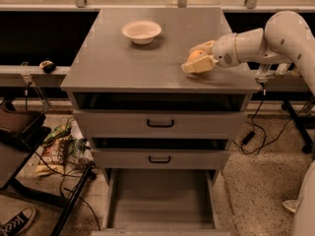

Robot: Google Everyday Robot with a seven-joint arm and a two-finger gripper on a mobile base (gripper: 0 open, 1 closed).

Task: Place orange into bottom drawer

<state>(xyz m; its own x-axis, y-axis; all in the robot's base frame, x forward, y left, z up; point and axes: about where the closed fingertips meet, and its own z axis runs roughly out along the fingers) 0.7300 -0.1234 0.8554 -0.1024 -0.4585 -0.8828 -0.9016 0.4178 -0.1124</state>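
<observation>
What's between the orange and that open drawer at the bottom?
In the camera view, the two upper drawers with black handles sit between them. The gripper holds the orange at the cabinet top's right side; the bottom drawer is pulled out.

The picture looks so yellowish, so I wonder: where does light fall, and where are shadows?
Camera view: warm light tints everything; the white bowl casts a shadow on the cabinet top; the gripper, shut on the orange at the top's right side, shades it beneath; the bottom drawer is dimly lit.
</observation>
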